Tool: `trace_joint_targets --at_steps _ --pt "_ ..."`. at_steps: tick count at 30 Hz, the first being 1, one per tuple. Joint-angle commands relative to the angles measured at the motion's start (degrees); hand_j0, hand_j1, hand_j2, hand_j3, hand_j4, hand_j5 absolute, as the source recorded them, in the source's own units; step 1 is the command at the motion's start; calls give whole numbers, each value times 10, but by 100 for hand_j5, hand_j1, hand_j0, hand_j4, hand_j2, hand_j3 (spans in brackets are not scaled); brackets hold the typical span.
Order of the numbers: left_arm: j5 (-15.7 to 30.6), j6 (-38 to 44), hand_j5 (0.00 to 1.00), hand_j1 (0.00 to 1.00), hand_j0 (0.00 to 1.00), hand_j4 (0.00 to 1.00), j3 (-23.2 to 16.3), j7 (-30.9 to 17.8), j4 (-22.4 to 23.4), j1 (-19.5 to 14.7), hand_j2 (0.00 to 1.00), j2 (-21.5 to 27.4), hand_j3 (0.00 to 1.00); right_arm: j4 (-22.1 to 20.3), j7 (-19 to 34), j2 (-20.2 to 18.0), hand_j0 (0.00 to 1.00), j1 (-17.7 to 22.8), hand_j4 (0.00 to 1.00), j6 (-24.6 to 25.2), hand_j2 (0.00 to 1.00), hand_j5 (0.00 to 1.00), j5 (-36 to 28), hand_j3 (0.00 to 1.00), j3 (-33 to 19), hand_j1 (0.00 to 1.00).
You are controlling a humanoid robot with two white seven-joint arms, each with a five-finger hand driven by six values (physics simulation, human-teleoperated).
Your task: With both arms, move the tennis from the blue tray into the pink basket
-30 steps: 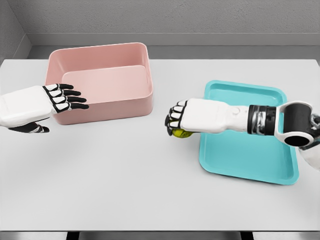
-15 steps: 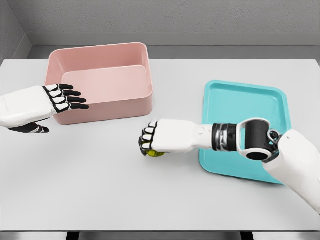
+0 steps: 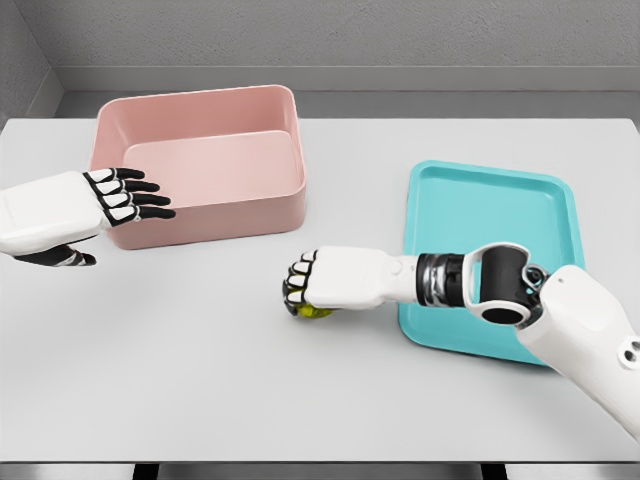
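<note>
Tennis ball (image 3: 312,309), yellow-green, is gripped under the curled fingers of the right hand (image 3: 318,282), low over the tabletop (image 3: 200,350) near its middle. The pink basket (image 3: 205,165), at the far left corner, holds nothing. The blue tray (image 3: 490,215), toward the right edge, also holds nothing. The left hand (image 3: 95,205) hovers by the basket's front left wall, fingers spread, holding nothing.
</note>
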Motion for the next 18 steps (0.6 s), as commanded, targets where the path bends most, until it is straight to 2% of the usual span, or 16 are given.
trace_joint_targets --at_steps 1,6,7,11,12,13,18 --pt "4 0 100 100 100 100 0 0 0 0 100 1 100 10 -1 1 41 0 41 1 41 41 3 41 6 41" --pt "4 0 100 100 100 100 0 0 0 1 100 1 100 10 -1 2 43 0 43 1 43 43 3 43 6 43" --pt "4 0 100 100 100 100 0 0 0 1 100 0 100 10 0 2 55 1 55 1 55 55 2 55 6 55" --pt "4 0 100 100 100 100 0 0 0 1 100 0 100 11 0 4 72 4 72 1 72 72 2 72 3 72" --pt "4 0 100 100 100 100 0 0 0 1 100 0 100 11 0 4 84 5 84 1 84 84 1 84 3 84" --pt "4 0 100 100 100 100 0 0 0 1 100 0 100 11 0 3 90 6 90 1 90 90 1 90 2 90" --pt "4 0 100 100 100 100 0 0 0 1 100 0 100 11 0 3 99 6 99 1 99 99 1 99 -2 99"
